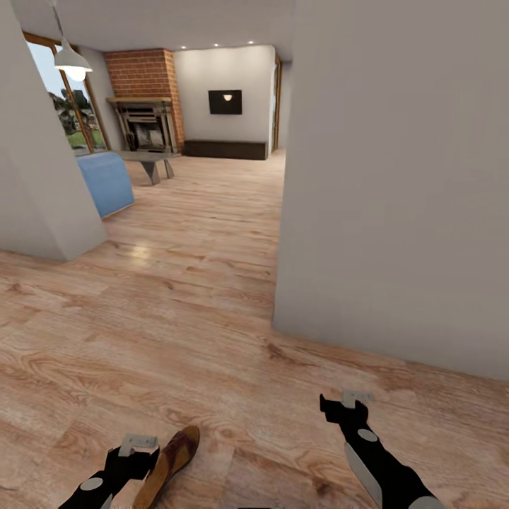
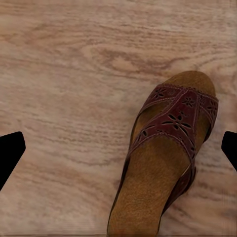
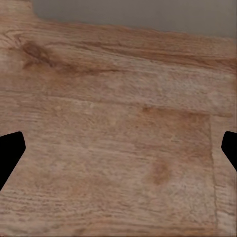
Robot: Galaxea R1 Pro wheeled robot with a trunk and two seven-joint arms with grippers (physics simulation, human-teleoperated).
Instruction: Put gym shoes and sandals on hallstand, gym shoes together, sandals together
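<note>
Head view: both arms low over the corridor floor [image 1: 177,332], light brown wood planks with grain and knots. Left gripper [image 1: 136,447] near the bottom left; right gripper [image 1: 351,403] further right and slightly farther out, well apart from it.

One sandal [image 1: 170,463] lies flat on the floor just right of the left gripper, toe pointing away from the robot. Left wrist view: the sandal [image 2: 163,163] has a dark brown cut-out strap and tan insole, sits between the two black fingertips [image 2: 11,153], nearer one of them, touching neither. Left jaws spread wide, holding nothing.

Right wrist view: bare floor [image 3: 118,148] and the foot of a grey wall [image 3: 148,12]. Right jaws also spread wide, holding nothing.

Far scene: grey wall [image 1: 396,184] on the right, brick fireplace [image 1: 145,106] and blue seat [image 1: 106,182] far left.
</note>
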